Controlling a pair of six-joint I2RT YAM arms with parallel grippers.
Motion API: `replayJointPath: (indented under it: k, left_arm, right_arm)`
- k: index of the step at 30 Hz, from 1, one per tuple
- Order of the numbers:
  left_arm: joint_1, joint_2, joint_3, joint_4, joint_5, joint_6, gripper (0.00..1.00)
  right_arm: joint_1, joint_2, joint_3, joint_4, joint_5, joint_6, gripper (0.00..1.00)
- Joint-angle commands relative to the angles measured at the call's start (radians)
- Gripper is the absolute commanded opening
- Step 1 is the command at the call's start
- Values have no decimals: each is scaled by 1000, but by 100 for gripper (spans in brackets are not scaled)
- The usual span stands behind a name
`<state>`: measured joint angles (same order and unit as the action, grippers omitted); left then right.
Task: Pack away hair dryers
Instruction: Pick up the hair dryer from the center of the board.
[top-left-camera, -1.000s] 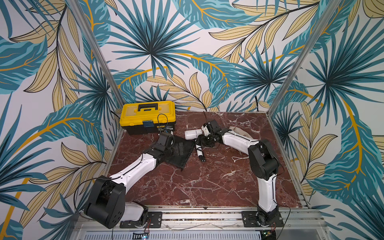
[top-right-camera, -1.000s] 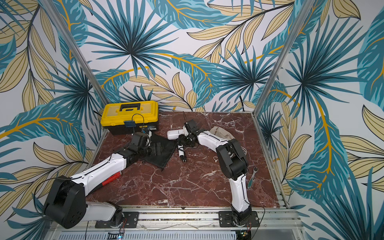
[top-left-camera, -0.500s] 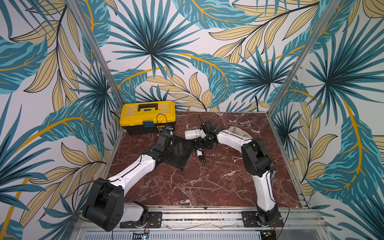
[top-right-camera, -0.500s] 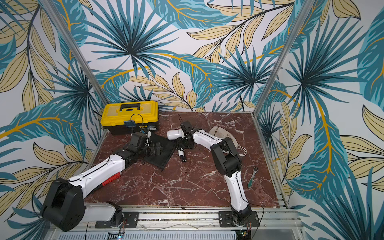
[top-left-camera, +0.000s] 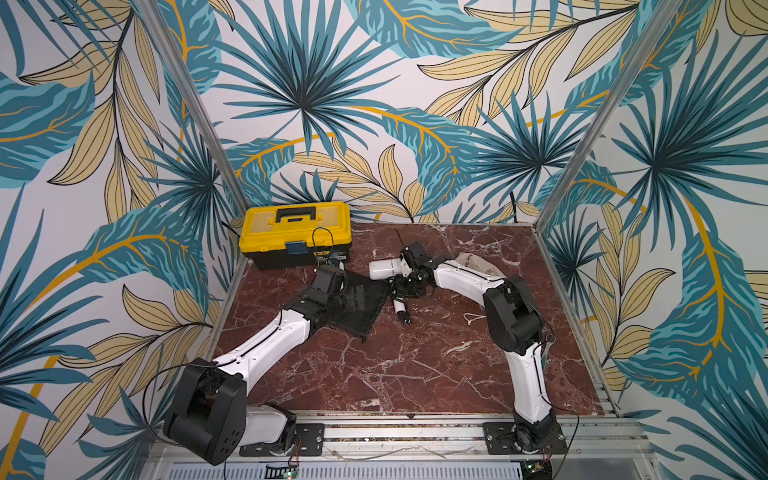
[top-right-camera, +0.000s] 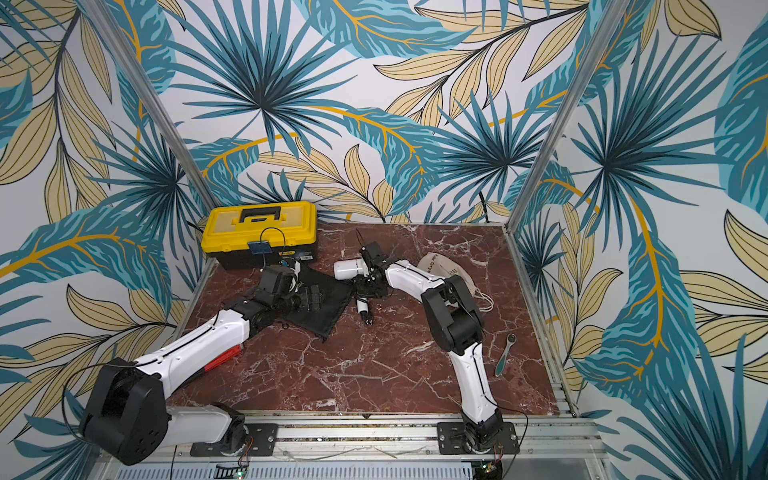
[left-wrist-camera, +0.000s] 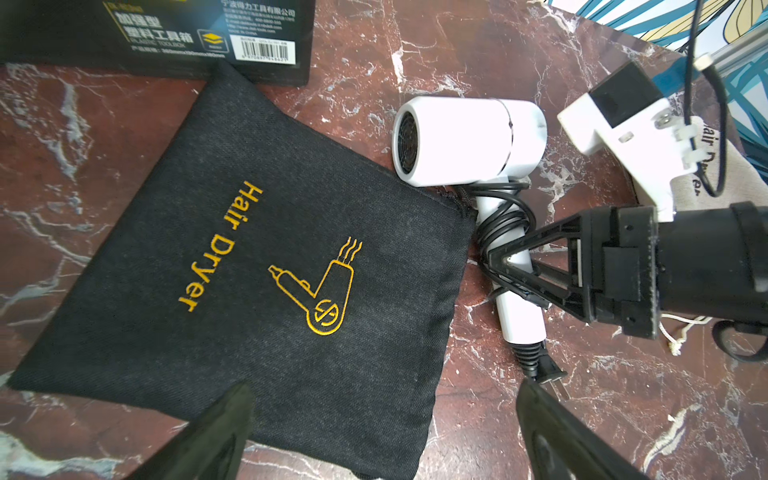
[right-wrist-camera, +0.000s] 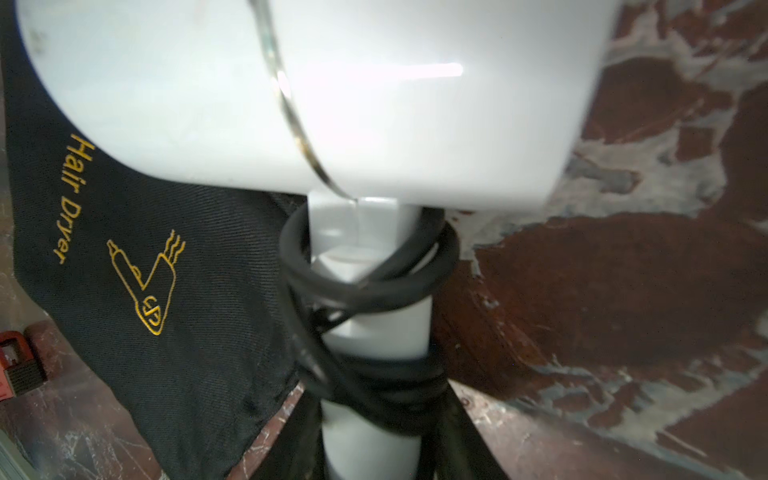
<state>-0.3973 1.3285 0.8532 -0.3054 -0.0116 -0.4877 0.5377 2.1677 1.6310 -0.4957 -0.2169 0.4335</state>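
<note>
A white hair dryer (top-left-camera: 384, 268) (top-right-camera: 347, 269) lies on the red marble table, barrel toward the toolbox, black cord wound round its handle (left-wrist-camera: 509, 232). My right gripper (top-left-camera: 405, 286) (right-wrist-camera: 374, 436) straddles that handle, and its jaws press the cord-wrapped handle from both sides. A black drawstring bag (top-left-camera: 357, 311) (left-wrist-camera: 249, 257) printed "Hair Dryer" lies flat beside the dryer (right-wrist-camera: 332, 104). My left gripper (top-right-camera: 309, 298) (left-wrist-camera: 384, 388) hovers wide open over the bag's near edge, holding nothing.
A yellow toolbox (top-left-camera: 295, 232) stands shut at the back left. A beige drawstring bag (top-right-camera: 440, 266) lies behind the right arm. A teal-handled tool (top-right-camera: 505, 351) rests near the right edge. The dryer's plug (left-wrist-camera: 544, 370) lies close to my left fingertip.
My right gripper has come down onto the dryer's handle and narrowed its jaws round it. The left arm has stayed over the black bag.
</note>
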Motion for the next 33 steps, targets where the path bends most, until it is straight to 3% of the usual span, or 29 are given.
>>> replayJointPath:
  k: [1, 8, 14, 18, 26, 33]
  left_arm:
    - [7, -28, -16, -13, -18, 11, 100]
    - [6, -45, 7, 4, 28, 50, 100]
    - [43, -80, 49, 77, 170, 126, 100]
    - [48, -33, 109, 52, 265, 192, 99]
    - [48, 84, 204, 37, 636, 347, 100]
    - [47, 222, 324, 37, 897, 349, 100]
  right_arm:
    - [-3, -101, -33, 47, 3, -4, 17]
    - [-7, -288, -132, 52, 53, -151, 14]
    - [-17, -434, -268, -20, 85, -321, 15]
    - [-26, -507, -351, -110, 112, -421, 15]
    - [-42, -697, -517, -92, 7, -513, 15]
    - [-39, -790, -520, -77, -56, -561, 15]
